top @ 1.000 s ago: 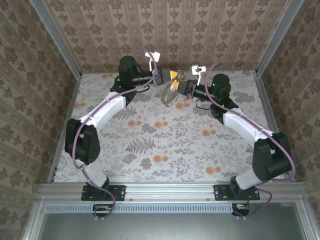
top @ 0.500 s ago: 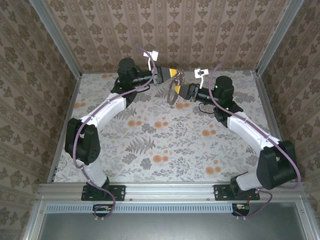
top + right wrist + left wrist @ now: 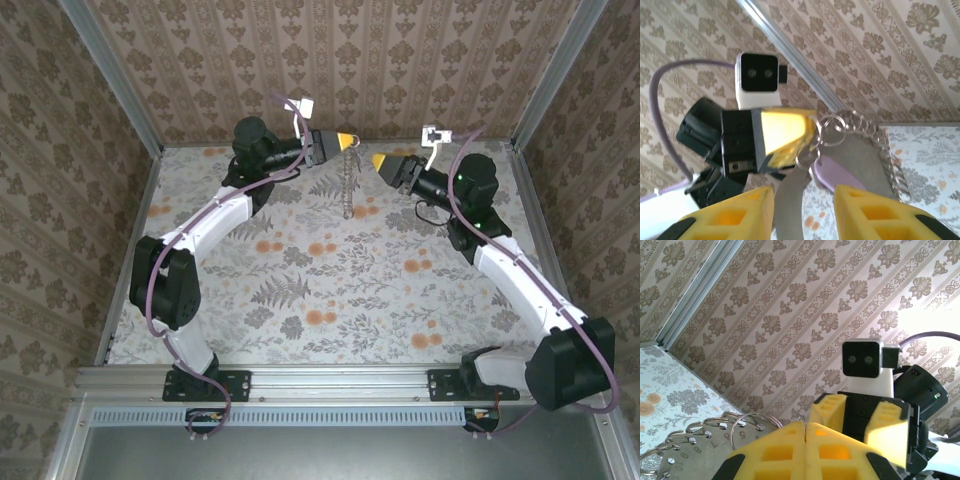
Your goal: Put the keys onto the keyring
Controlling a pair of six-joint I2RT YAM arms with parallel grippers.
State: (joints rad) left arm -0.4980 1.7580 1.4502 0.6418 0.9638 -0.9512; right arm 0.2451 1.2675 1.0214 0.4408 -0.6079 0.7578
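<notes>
Insp. notes, both arms, all positions ref. the keyring.

1. Keyring (image 3: 347, 185): hangs as a thin strand from my left gripper (image 3: 347, 140), top end at the fingertips, rest dropping straight down over the floral table (image 3: 300, 280). Can't tell if the bottom end touches the table.
2. L jaws: pressed together, pinching the keyring's top. L wrist view shows yellow pads (image 3: 840, 450) meeting with no gap, and ring coils (image 3: 740, 422) bunched just left of them.
3. My right gripper (image 3: 380, 161): just right of the keyring's upper part, tip aimed at it, apart from it, no contact. R jaws spread, nothing pinched. R wrist view shows both yellow fingers (image 3: 875, 212) with a wide gap.
4. Key (image 3: 835, 175): lilac-grey flat piece hanging directly below the ring cluster (image 3: 840, 125), next to a plain grey blade (image 3: 790, 195). Blade lines up with my R gap in that view, but depth can't be judged.
</notes>
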